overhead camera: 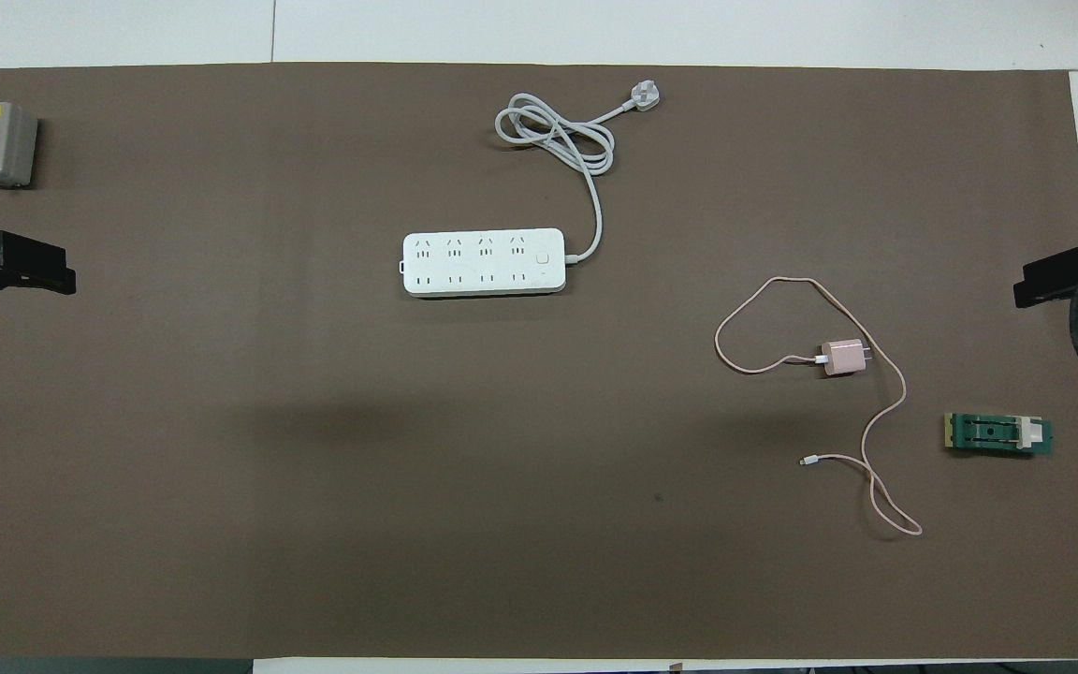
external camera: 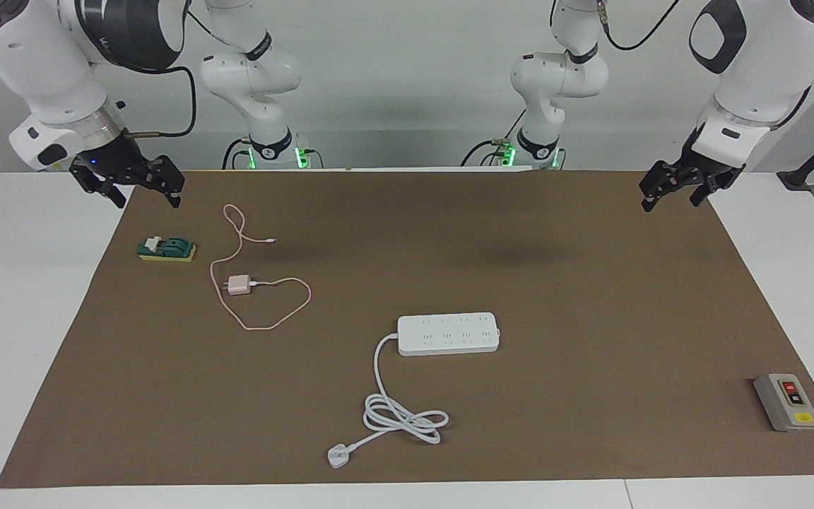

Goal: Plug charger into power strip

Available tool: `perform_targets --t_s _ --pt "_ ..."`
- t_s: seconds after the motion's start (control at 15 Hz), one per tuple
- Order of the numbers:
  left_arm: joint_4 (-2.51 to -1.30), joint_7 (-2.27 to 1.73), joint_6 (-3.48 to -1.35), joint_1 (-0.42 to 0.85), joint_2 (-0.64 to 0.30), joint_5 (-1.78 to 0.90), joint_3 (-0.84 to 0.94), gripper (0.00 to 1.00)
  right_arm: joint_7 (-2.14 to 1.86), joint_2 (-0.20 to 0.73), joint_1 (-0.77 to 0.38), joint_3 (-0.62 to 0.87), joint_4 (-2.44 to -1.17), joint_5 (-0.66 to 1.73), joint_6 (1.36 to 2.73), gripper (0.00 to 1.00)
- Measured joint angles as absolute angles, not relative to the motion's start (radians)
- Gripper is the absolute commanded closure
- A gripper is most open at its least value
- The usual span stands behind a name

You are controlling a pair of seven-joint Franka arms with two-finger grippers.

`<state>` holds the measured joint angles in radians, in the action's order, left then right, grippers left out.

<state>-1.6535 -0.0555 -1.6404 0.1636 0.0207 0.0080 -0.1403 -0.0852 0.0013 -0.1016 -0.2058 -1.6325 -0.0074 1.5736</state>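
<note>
The pale pink charger (external camera: 239,285) (overhead camera: 843,357) lies on the brown mat toward the right arm's end, its thin pink cable looping around it. The white power strip (external camera: 448,334) (overhead camera: 483,262) lies flat mid-table, sockets up, farther from the robots than the charger. My right gripper (external camera: 140,191) (overhead camera: 1058,285) hangs open and empty over the mat's edge at its own end. My left gripper (external camera: 672,200) (overhead camera: 10,271) hangs open and empty over the mat's edge at the left arm's end. Neither touches anything.
The strip's thick white cord (external camera: 400,413) coils away from the robots and ends in a white plug (overhead camera: 644,95). A green block (external camera: 167,249) lies beside the charger under the right gripper's end. A grey button box (external camera: 787,401) sits at the left arm's end.
</note>
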Motion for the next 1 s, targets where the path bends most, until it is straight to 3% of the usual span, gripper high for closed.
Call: perform_targets --t_s 1.0 --pt "-1.656 -0.055 -1.640 0.164 0.021 0.008 -0.140 0.00 -0.085 0.001 -0.103 -0.180 -1.640 -0.007 1.572 0.00"
